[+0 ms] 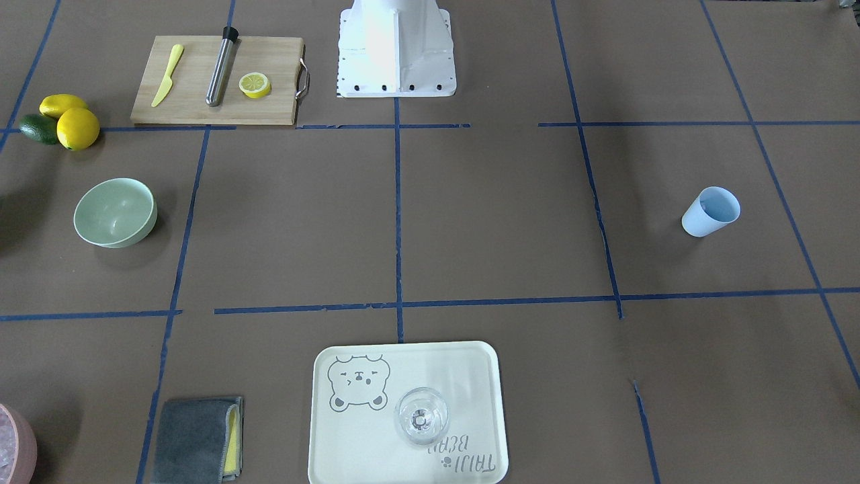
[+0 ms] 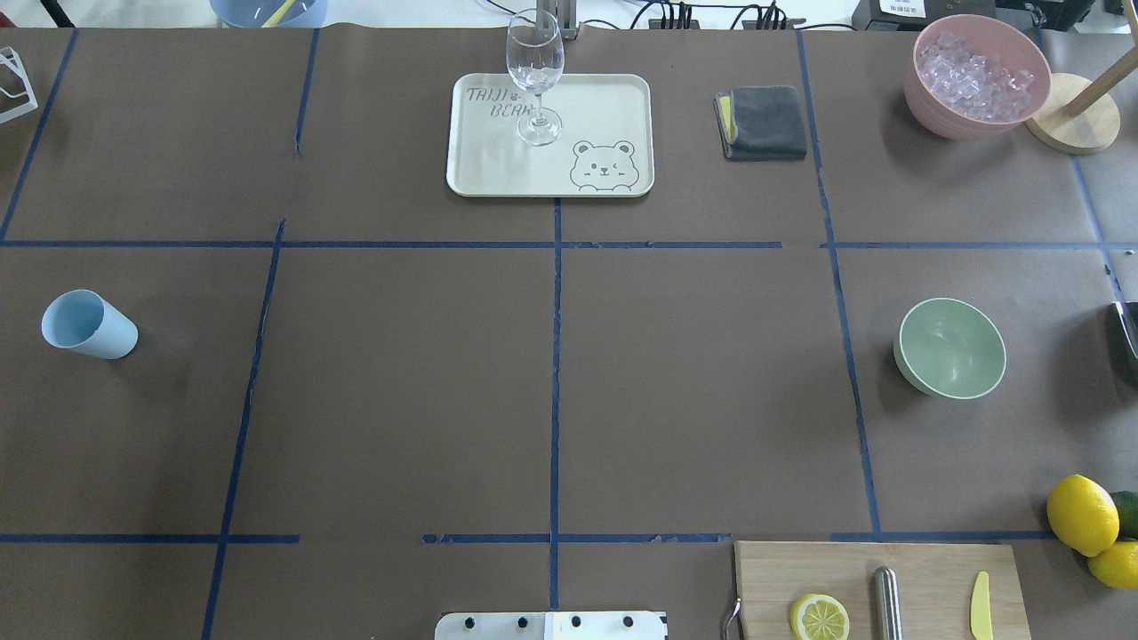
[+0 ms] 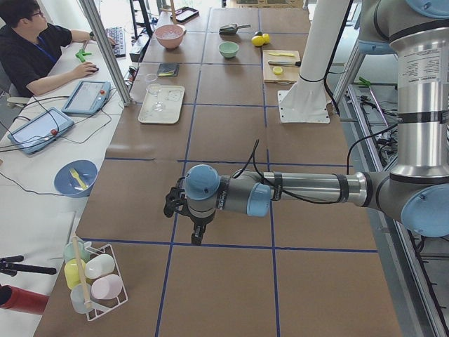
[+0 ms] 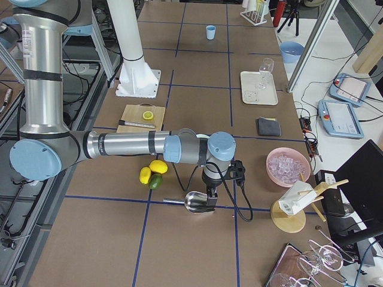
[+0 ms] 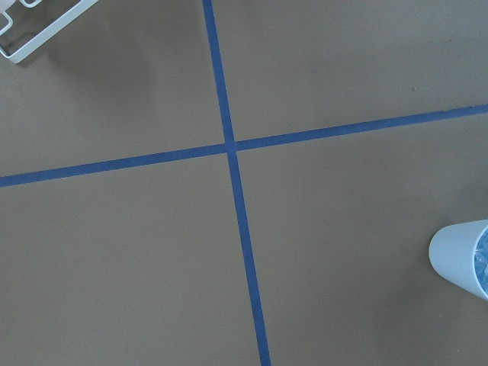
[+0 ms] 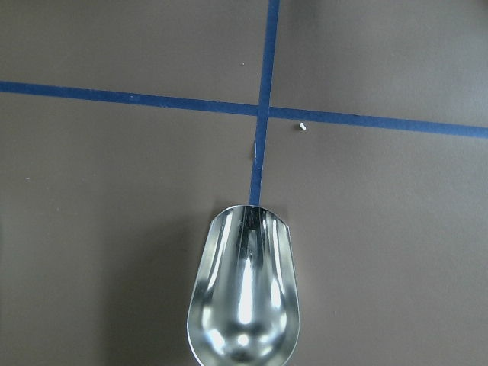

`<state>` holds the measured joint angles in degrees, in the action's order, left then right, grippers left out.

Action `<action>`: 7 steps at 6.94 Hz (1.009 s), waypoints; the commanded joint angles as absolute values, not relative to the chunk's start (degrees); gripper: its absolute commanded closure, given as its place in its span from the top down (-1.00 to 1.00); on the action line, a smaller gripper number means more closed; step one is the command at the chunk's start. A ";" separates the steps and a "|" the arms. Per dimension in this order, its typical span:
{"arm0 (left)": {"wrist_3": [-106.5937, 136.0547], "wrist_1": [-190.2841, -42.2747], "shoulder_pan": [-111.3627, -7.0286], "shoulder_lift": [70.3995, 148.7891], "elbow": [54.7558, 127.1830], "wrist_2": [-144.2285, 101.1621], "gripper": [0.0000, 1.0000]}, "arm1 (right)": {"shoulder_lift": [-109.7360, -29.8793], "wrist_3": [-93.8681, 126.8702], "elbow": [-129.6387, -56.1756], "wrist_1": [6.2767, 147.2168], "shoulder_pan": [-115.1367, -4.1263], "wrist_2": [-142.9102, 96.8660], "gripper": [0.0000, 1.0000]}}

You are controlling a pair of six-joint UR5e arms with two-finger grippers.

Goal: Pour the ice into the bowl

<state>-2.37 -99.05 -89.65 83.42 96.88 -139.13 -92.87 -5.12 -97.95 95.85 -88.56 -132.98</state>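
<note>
The ice [image 2: 976, 73] is a heap of clear cubes in a pink container [image 2: 929, 107] at the far right; it also shows in the exterior right view [image 4: 287, 164]. The mint-green bowl [image 2: 949, 348] stands empty on the right side, and shows at the left in the front-facing view [image 1: 115, 212]. My right gripper [image 4: 210, 192] hangs over an empty metal scoop [image 6: 244, 301] between the lemons and the pink container; I cannot tell its state. My left gripper [image 3: 198, 237] hovers over bare table near a blue cup [image 2: 89, 324]; I cannot tell its state.
A cream tray [image 2: 613, 98] holds a wine glass [image 2: 535, 76]. A grey cloth [image 2: 763, 123] lies beside it. A cutting board [image 2: 925, 573] carries a lemon half, a metal rod and a yellow knife. Lemons [image 2: 1081, 514] sit to the board's right. A white rack [image 3: 95, 284] stands at the left end.
</note>
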 commanded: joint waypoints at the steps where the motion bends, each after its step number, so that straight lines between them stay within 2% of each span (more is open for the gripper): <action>1: -2.37 -99.05 -89.65 83.41 97.29 -139.13 1.00 | -92.81 -4.75 -99.04 90.91 -88.07 -133.07 1.00; 3: -2.37 -99.14 -89.65 83.50 97.38 -139.13 1.00 | -90.98 -2.74 -98.44 78.09 -85.79 -133.15 1.00; 5: -2.37 -99.23 -89.65 83.58 97.38 -139.13 1.00 | -90.97 7.70 -101.42 75.52 -78.26 -133.24 1.00; 7: -2.37 -99.84 -89.65 83.58 97.38 -139.13 1.00 | -91.66 9.39 -101.26 65.43 -69.30 -132.98 1.00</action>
<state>-2.37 -99.61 -89.65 83.58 97.38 -139.13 -91.16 7.57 -101.45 70.86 -74.64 -133.12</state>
